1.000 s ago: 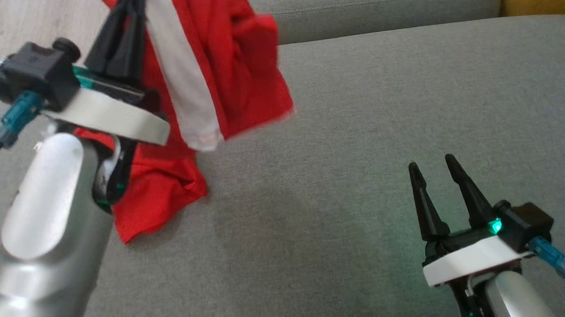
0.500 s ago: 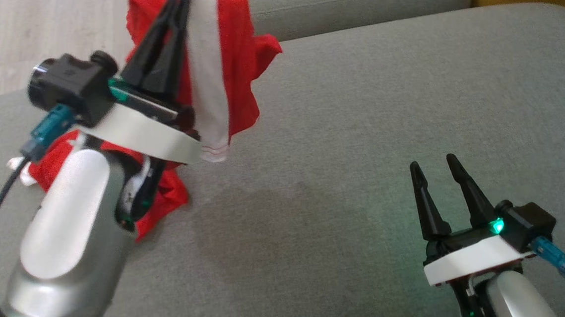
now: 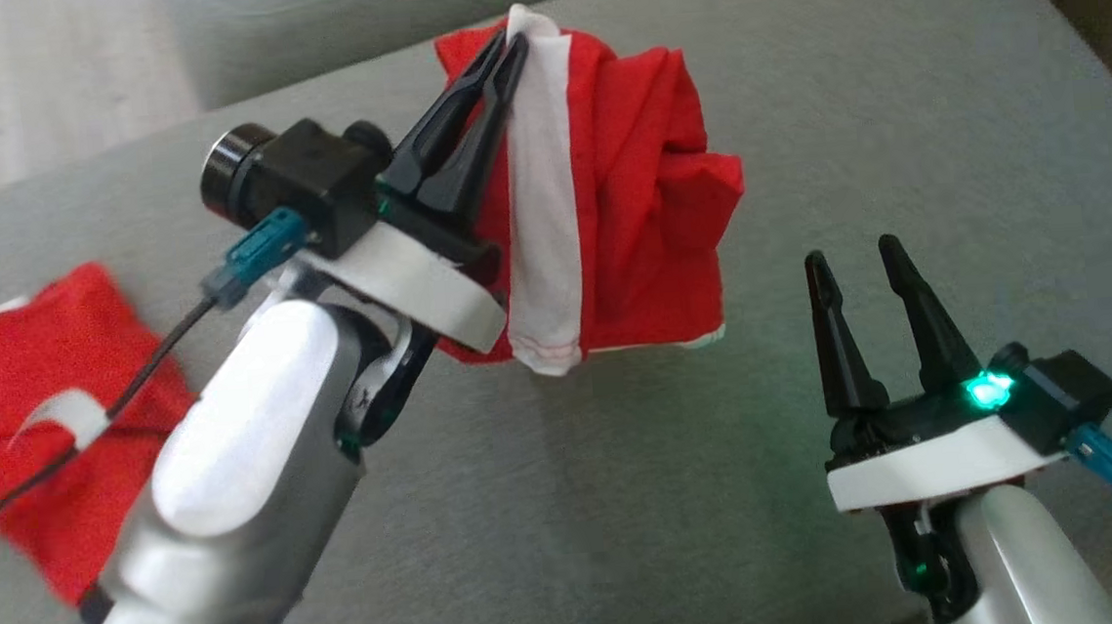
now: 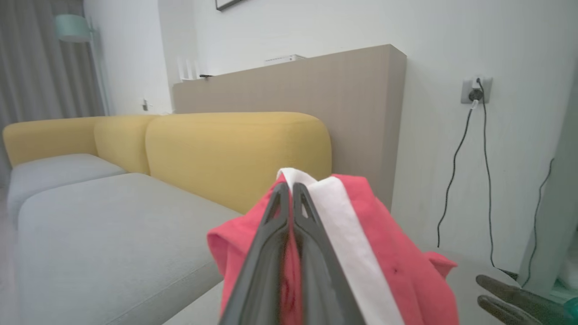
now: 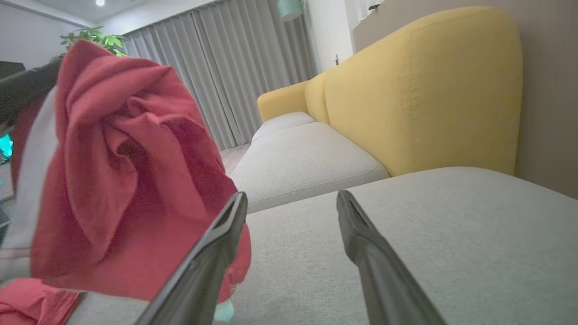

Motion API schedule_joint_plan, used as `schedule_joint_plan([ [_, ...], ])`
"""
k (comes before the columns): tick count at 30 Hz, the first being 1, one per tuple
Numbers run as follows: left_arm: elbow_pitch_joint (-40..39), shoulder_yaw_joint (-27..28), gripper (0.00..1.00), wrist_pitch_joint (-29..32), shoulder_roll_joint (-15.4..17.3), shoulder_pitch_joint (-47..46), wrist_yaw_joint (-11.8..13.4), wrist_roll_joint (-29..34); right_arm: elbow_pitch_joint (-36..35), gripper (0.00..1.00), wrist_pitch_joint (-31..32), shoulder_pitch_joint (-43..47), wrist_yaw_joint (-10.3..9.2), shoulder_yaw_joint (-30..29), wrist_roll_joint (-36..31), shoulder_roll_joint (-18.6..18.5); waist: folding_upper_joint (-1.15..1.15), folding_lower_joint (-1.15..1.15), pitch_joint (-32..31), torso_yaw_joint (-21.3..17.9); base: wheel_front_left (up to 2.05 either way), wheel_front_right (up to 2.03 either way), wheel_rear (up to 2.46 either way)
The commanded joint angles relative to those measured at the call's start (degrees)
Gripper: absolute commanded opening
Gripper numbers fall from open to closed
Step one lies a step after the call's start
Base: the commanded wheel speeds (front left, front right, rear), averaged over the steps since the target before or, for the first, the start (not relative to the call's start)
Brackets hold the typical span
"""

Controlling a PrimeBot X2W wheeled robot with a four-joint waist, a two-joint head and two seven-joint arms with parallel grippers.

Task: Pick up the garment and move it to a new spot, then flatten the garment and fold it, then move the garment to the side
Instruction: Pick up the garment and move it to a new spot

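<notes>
Clearly the left gripper has its 2 fingers pinched together on the garment. It grips at the top of the white band, so the red cloth hangs bunched from the fingertips above the grey cushion. In the head view the bundle sits at 12 o'clock. Its long axis runs along the band from 12 down to 6, and its lower hem is near the cushion; whether it touches I cannot tell. More red fabric lies on the cushion at 9 o'clock, and I cannot tell whether it joins the hanging part.

The right gripper stands at 4 o'clock, jaws spread wide and empty, fingers pointing to 12. From those jaws the garment lies at 10 o'clock, with its lower right corner the nearest part. In the right wrist view it hangs at 9 o'clock, beside the left finger.

My judgement is that the carry to a new spot is under way. The free right arm is the one placed to take that hem for flattening.
</notes>
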Motion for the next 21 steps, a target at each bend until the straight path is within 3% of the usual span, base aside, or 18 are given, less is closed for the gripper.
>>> schedule_joint_plan([
  [1,-1.1,1.9,0.00,-0.1,0.6,-4.4,-0.3,0.7,-2.4,1.00,-0.6,-2.1,-0.04,1.6,0.5,-0.3,0.00,0.00,2.5,-4.1,0.00,0.00,0.00],
  [2,-0.2,1.7,0.10,-0.3,0.1,-4.9,-0.4,0.6,-2.7,1.00,-0.6,-2.1,-0.04,1.8,0.8,-0.3,0.00,0.00,2.9,-5.1,0.00,0.00,0.00],
  [3,0.9,1.7,0.66,-0.8,-0.5,-5.5,-0.5,0.4,-3.0,1.00,-0.6,-2.1,-0.04,1.8,1.1,-0.3,0.00,0.00,3.1,-5.8,0.00,0.00,0.00],
  [4,2.2,1.8,1.00,-1.3,-0.9,-6.1,-0.5,0.4,-3.2,1.00,-0.6,-2.1,-0.04,1.9,1.4,-0.3,0.00,0.00,3.4,-6.5,0.00,0.00,0.00],
  [12,12.3,4.9,1.00,-9.6,-1.2,-11.5,0.1,1.6,-4.0,1.00,-0.6,-1.8,-0.04,2.0,1.9,-0.3,0.00,0.00,4.5,-8.1,0.00,0.00,0.00],
  [21,15.3,6.6,1.00,-15.7,2.3,-6.4,1.0,2.0,-3.5,1.00,-0.6,-1.1,-0.04,-0.5,-0.5,-0.3,0.00,0.00,2.4,0.1,0.00,0.00,0.00],
])
